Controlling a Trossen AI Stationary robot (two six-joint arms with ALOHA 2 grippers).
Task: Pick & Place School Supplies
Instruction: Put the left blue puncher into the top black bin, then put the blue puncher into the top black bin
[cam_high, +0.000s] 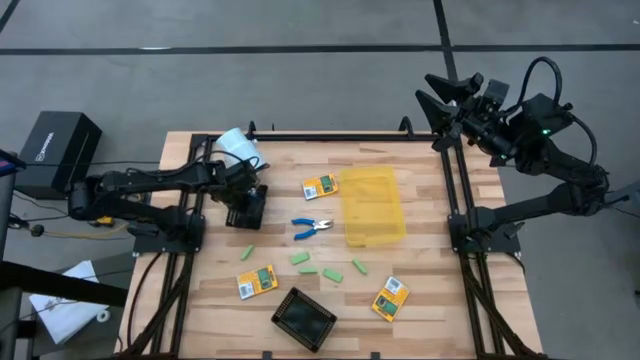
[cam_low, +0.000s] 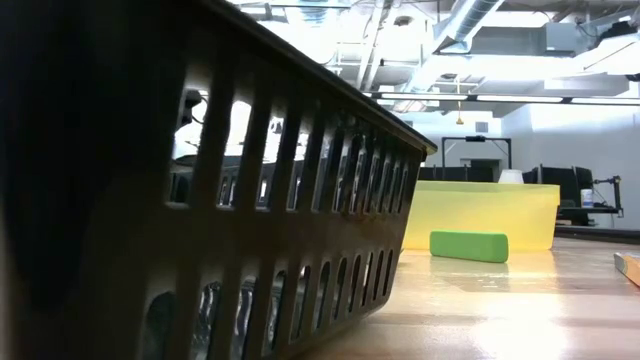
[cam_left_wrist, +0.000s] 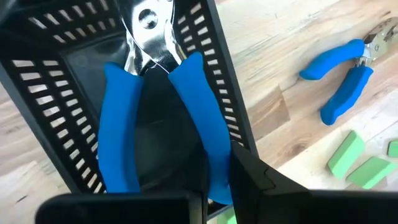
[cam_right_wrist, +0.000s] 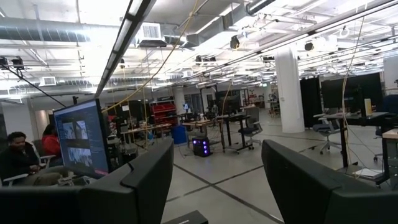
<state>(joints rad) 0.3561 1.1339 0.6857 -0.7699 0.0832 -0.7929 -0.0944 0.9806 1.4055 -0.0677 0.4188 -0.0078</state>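
Left fingers (cam_left_wrist: 214, 180) pinch one blue-handled tool (cam_left_wrist: 155, 124) over a black tray (cam_left_wrist: 56, 93); right fingers (cam_right_wrist: 217, 180) spread, idle; remaining supplies lie unsorted.

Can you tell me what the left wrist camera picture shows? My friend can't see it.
The left gripper holds a blue-handled tool by its handles, just above a black slotted tray. On the wooden table beside the tray lie a second blue-handled tool and some light-green pieces.
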